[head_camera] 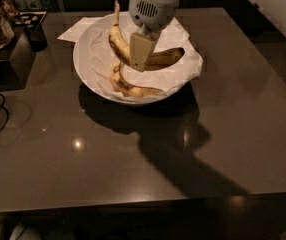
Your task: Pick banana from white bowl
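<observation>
The gripper hangs over the white bowl, hiding the middle of the banana; whether it pinches it, I cannot tell.

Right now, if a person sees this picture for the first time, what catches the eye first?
The pale robot gripper hangs over the middle of the large, round, glossy white bowl, right in front of the plump, curved yellow banana. Nearer the camera, a thinner brown-spotted banana lies on the crinkled white paper lining the bowl, which stands on the far part of a dark, shiny table.
</observation>
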